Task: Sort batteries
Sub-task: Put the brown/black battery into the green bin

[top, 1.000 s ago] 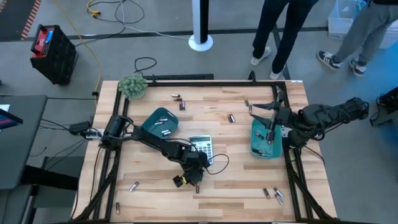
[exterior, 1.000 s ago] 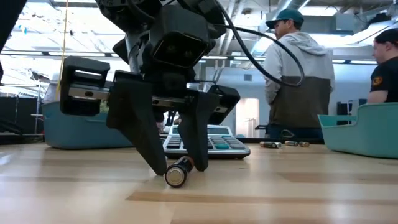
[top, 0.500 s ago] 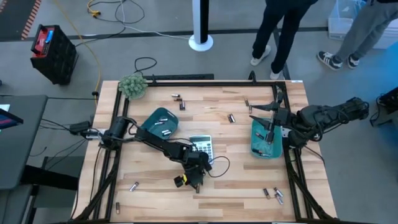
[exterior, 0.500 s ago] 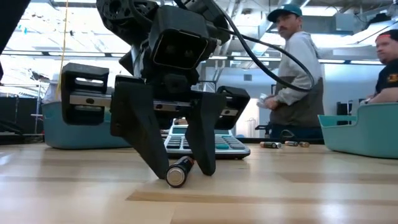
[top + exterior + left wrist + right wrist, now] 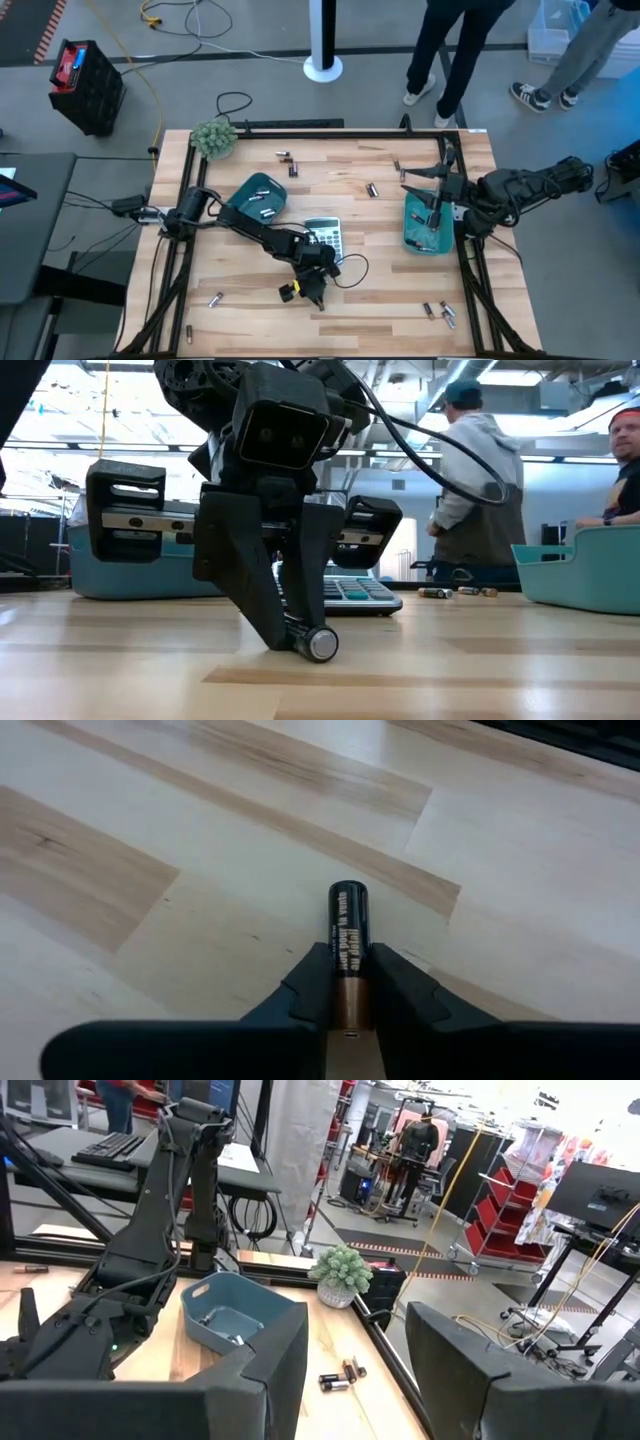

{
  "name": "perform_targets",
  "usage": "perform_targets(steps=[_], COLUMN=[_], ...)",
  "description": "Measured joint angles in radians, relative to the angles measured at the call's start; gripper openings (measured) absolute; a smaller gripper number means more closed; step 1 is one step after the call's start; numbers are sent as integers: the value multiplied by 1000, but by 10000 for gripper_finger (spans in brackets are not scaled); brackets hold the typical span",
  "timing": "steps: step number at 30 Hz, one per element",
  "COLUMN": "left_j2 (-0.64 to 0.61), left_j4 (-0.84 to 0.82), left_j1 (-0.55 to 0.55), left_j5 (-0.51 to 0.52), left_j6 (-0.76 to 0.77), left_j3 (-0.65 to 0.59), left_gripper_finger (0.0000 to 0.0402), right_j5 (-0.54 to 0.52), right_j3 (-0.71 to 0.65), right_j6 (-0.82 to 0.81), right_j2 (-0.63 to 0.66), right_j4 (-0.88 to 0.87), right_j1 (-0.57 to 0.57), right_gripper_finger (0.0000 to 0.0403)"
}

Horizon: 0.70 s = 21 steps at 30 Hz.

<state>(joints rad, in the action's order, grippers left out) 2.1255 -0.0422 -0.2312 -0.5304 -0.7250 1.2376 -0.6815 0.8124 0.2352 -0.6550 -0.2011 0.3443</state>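
My left gripper (image 5: 312, 290) stands near the middle of the table's near side, in front of the grey calculator (image 5: 323, 238), shut on a black-and-copper battery (image 5: 348, 932). The low view shows that battery (image 5: 320, 644) at the fingertips, down on the wood. My right gripper (image 5: 432, 212) hangs open over the right teal tray (image 5: 424, 240); its spread fingers frame the right wrist view (image 5: 355, 1340). Loose batteries lie scattered: a pair near the far edge (image 5: 288, 158), one at mid-table (image 5: 372, 189), some at the near right (image 5: 441, 313) and near left (image 5: 215, 298). My left gripper pinches the battery between its two fingers (image 5: 405, 995) at the copper end (image 5: 347, 992). The fingers slant down from above and the black end (image 5: 349, 905) sticks out ahead of them. In the low view the battery lies level, its round end face (image 5: 322, 645) low on the table.
The left teal tray (image 5: 252, 196) holds a few batteries and sits left of the calculator. A small green plant (image 5: 213, 137) stands at the far left corner. A black cable (image 5: 352, 266) loops beside my left gripper. People stand beyond the far edge (image 5: 480, 490).
My left gripper has moved a little toward the near edge and its fingers have drawn together onto the battery, taking hold. The battery has slid slightly toward the table's right. My right arm has kept still.
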Motion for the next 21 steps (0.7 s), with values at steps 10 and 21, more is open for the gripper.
perform_targets(steps=[10, 21], left_j2=[8, 8], left_j4=[143, 237], left_j1=[64, 182], left_j5=[70, 129], left_j6=[78, 147], left_j3=[56, 208], left_gripper_finger=[43, 43], right_j5=[0, -1], right_j3=[0, 0], right_j6=[8, 134], right_j2=[2, 2], right_j4=[17, 162], right_j1=[0, 2], right_gripper_finger=[185, 185])
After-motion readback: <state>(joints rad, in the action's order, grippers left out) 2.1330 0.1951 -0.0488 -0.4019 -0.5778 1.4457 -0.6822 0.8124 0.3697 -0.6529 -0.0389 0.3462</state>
